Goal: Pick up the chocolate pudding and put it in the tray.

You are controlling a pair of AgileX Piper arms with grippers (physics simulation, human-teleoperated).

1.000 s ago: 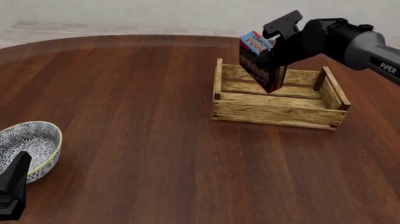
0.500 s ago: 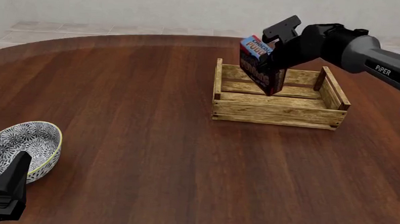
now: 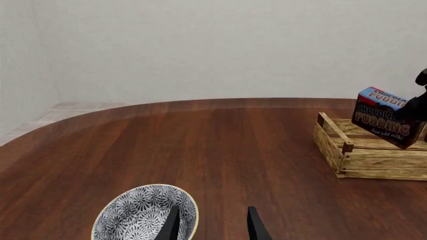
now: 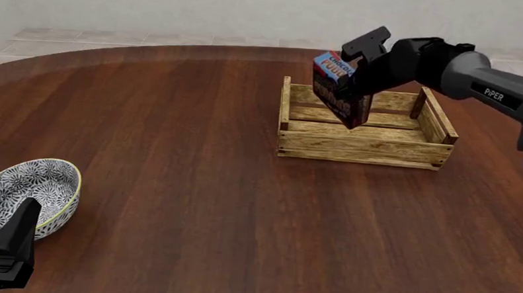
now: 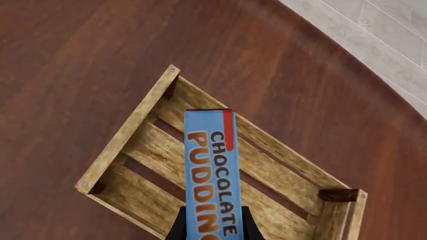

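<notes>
While the left end effector idles open beside a patterned bowl, the right end effector grips the chocolate pudding above the tray; its wrist view shows slats directly beneath.
</notes>
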